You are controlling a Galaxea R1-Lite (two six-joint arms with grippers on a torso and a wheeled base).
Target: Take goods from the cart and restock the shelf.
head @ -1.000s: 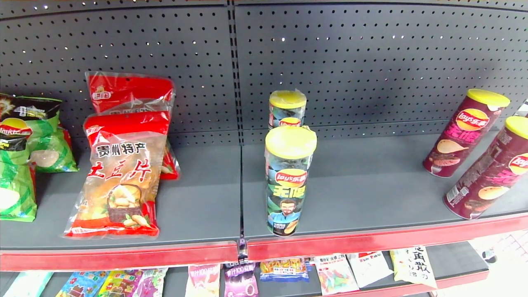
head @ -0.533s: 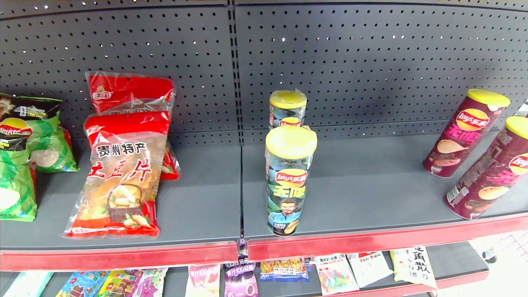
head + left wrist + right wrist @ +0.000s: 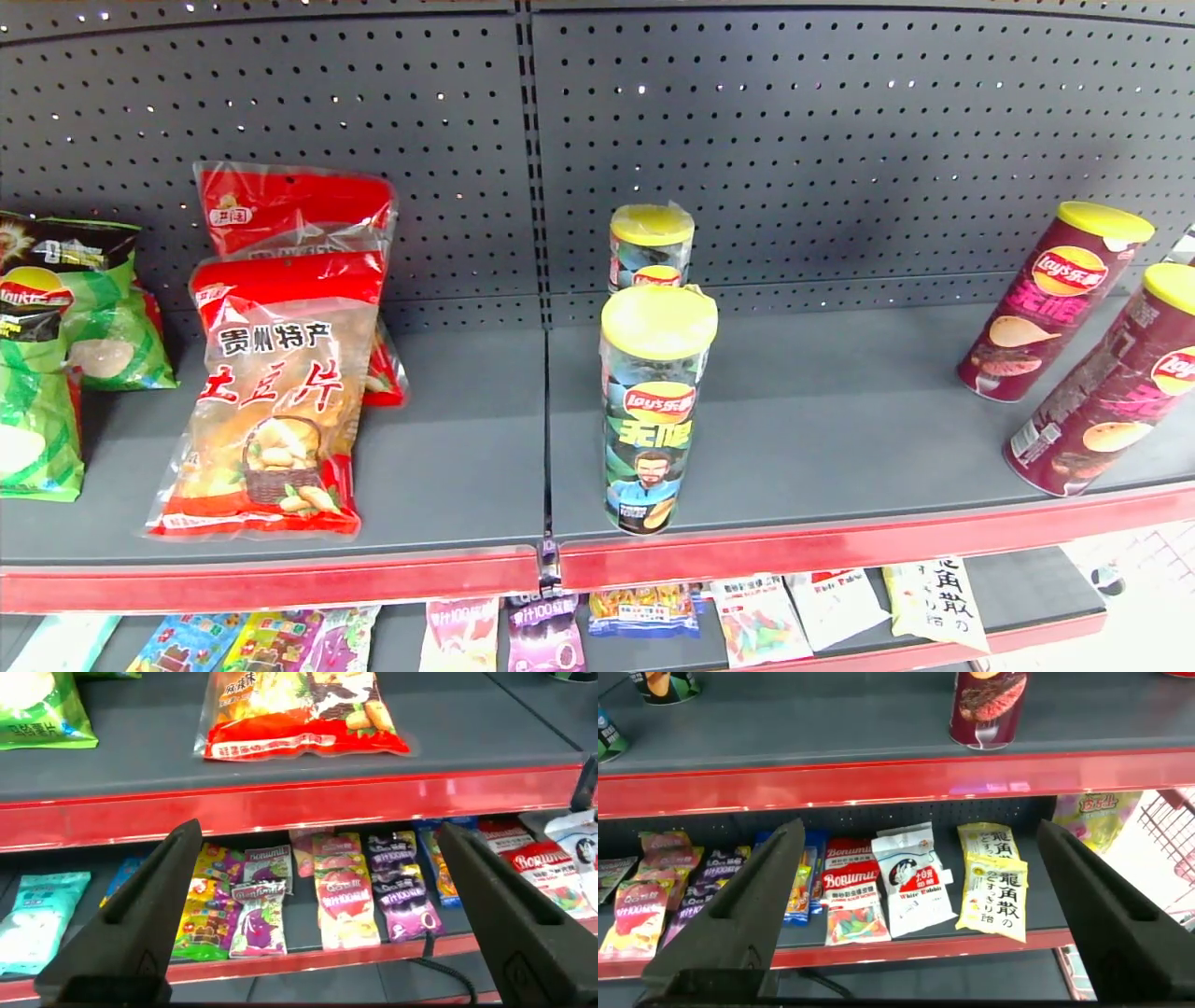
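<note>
left hand and right hand spread wide — facing shelf.

Matt, smooth dark-grey painted metal for the shelf; same dull finish on the perforated back panel. Glossy red along the front strip, catching light. Shiny, crinkled plastic film on the red bag, partly clear; glossy printed film on the green bags. Smooth printed wrap with a slight sheen on the blue-green can, topped by a yellow lid of matt plastic; likewise on the maroon cans. Glossy plastic and paper-like wrappers on the lower-shelf packets. Matt black hard plastic on the left hand and right hand.
</note>
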